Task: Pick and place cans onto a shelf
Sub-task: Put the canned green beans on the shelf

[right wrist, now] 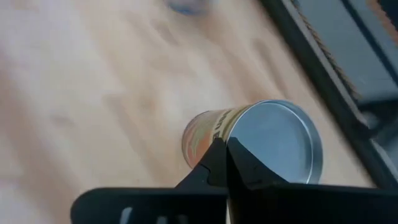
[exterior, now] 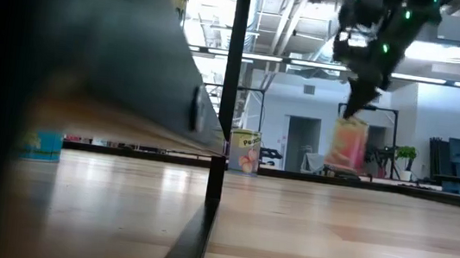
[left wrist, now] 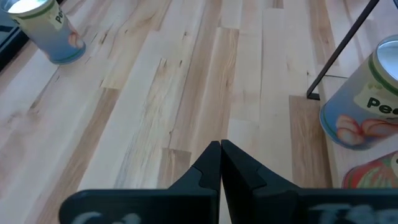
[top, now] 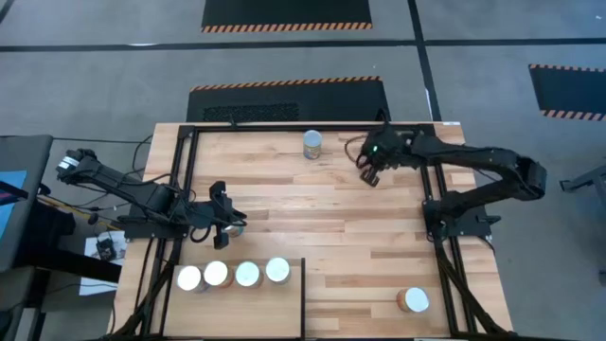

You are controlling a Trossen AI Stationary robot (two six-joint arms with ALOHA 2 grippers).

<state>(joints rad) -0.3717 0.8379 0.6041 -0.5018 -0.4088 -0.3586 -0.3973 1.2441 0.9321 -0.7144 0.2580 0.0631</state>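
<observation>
Cans: in the high view, four small round-topped tins are seen in a row on the pale flat plywood shelf panel at the near left corner. The panel is cut off by the picture's edge. A fifth silvery-topped tin is stood near the far edge of the striped butcher-block tabletop, and a pale-topped tin is alone at the near right. The left gripper is held just beyond the shelf. The right gripper is near the far edge; what it carries is hard to make out here.

Low view: an orange-labelled tin is clamped under the right gripper, clear of the tabletop. The shelf is a dark blur at left, half hiding a bluish tin.

Left wrist view: the left gripper is seen with its fingers pressed together, empty. A peach-labelled tin is cut off at the edge.

Right wrist view: the orange-labelled tin is partly covered by the right gripper; the contact itself is blurred.
</observation>
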